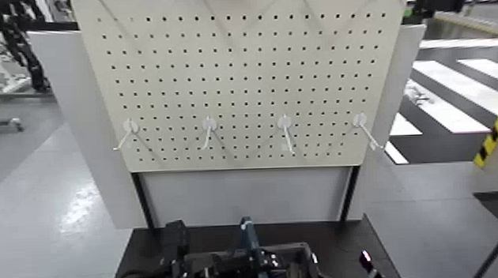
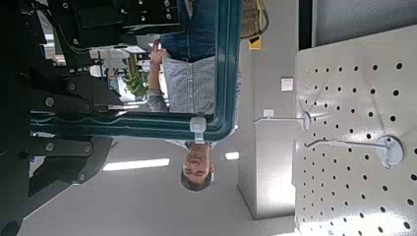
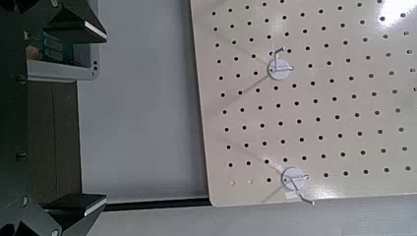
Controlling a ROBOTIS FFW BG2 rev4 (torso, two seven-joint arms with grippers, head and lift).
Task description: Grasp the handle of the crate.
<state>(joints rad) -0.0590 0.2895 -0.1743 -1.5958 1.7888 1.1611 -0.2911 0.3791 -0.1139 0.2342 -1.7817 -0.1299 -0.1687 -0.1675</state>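
The handle is a narrow dark blue-grey upright bar at the bottom middle of the head view. It stands above the dark crate, which is mostly cut off by the lower edge. No yellow-handled tools show. My left gripper is low, closed on the handle. In the left wrist view the handle fills the near field as a teal bar bent round a corner, right against the gripper's dark linkages. My right gripper is open and empty, facing the pegboard. It sits low at the right.
A white pegboard with several white hooks stands upright behind the dark table. A person shows in the left wrist view beyond the handle. Open grey floor lies left; striped floor markings lie right.
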